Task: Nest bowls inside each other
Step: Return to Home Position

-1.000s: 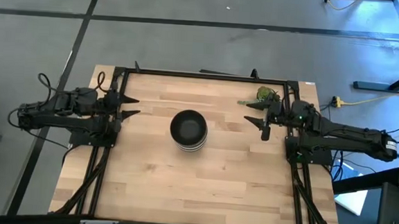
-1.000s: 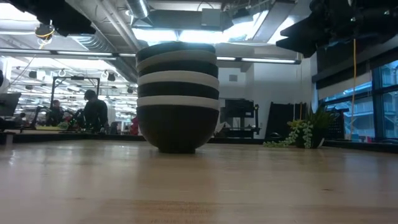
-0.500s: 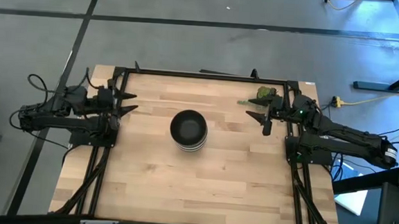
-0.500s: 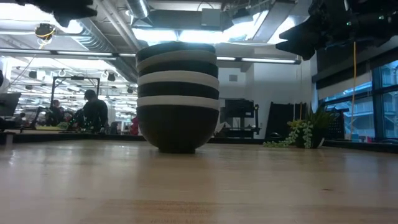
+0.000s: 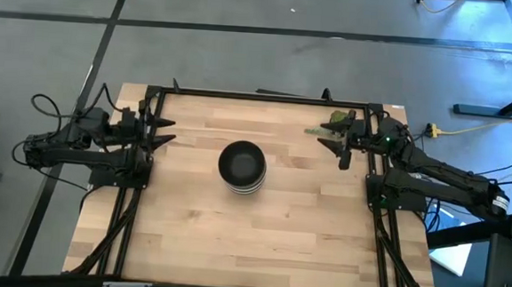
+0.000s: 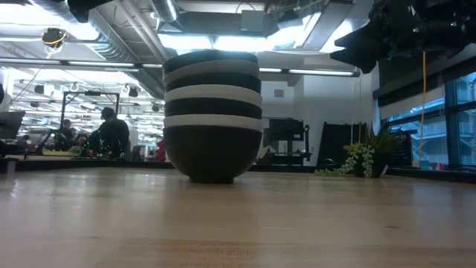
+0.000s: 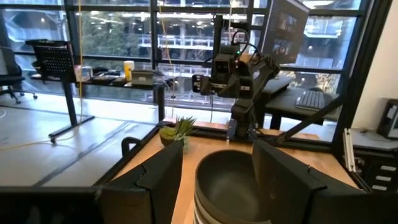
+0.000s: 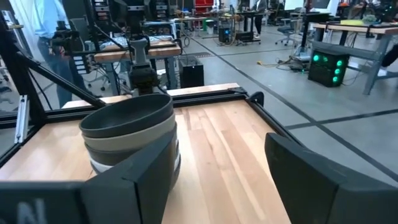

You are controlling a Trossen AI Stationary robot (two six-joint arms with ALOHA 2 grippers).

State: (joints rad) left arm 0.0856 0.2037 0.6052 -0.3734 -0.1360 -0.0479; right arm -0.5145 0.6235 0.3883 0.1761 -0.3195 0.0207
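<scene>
Bowls: one nested stack of bowls [image 5: 241, 167] stands at the middle of the wooden table [image 5: 277, 238], between the two arms and apart from both.
Stack axis: vertical; the stack stands upright on the base of its bottom bowl with every mouth facing up.
Stack order: in the low view the stack of bowls [image 6: 213, 115] shows dark and pale rims in alternating bands, with a black bowl at the bottom and a black one on top.
Top bowl: its dark hollow faces straight up at the overhead camera.
Left gripper: the left gripper [image 5: 161, 130] hangs over the table's left edge toward the far side, pointing at the stack with its fingers [image 7: 160, 177] spread and nothing between them.
Right gripper: the right gripper [image 5: 333, 147] hangs near the table's far right corner, just beside the plant sprig [image 5: 338, 120], its fingers [image 8: 311, 177] parted and holding nothing.
Writing: a pale mark like an N sits on the right gripper's body in its wrist view, cut off by the edge and not readable as a word.
Room: a person [image 6: 111, 135] sits at a bench well behind the table.
</scene>
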